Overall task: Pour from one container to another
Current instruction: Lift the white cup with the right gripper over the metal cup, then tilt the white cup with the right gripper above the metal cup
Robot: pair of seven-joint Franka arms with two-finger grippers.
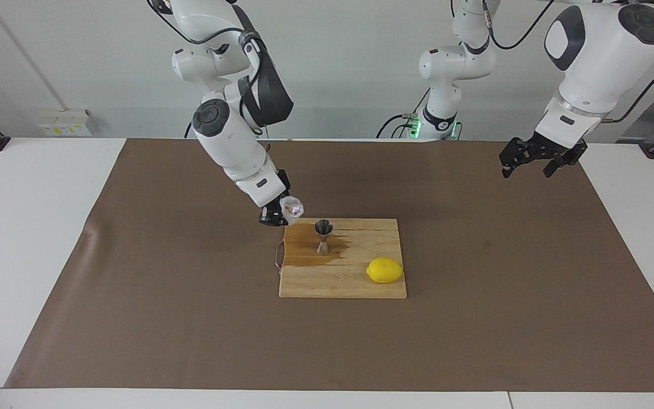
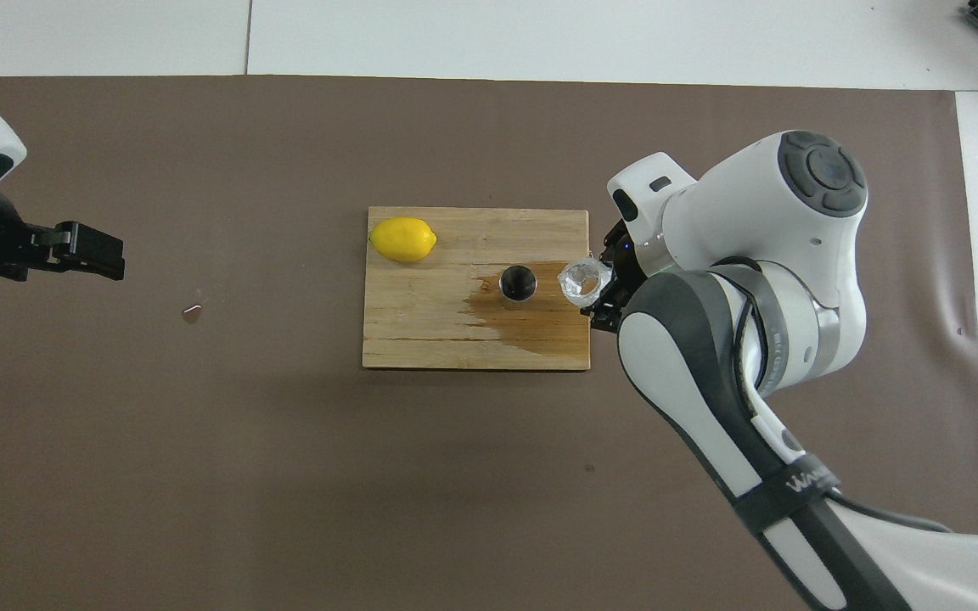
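Observation:
The clear textured glass tumbler (image 1: 292, 207) (image 2: 583, 282) is up in the air with my right gripper (image 1: 285, 212) (image 2: 596, 290) shut on it. It hangs tilted over the wooden board's edge toward the right arm's end, close beside the steel jigger (image 1: 323, 233) (image 2: 518, 283). The jigger stands upright on the board (image 1: 355, 285) (image 2: 421, 335), in a dark wet patch. My left gripper (image 1: 527, 170) (image 2: 107, 252) waits open and empty above the brown mat at the left arm's end.
A yellow lemon (image 1: 385, 270) (image 2: 403, 238) lies on the board's corner farther from the robots. The wet patch (image 1: 304, 250) spreads from the jigger to the board's edge. A small spot (image 2: 192, 314) marks the mat below the left gripper.

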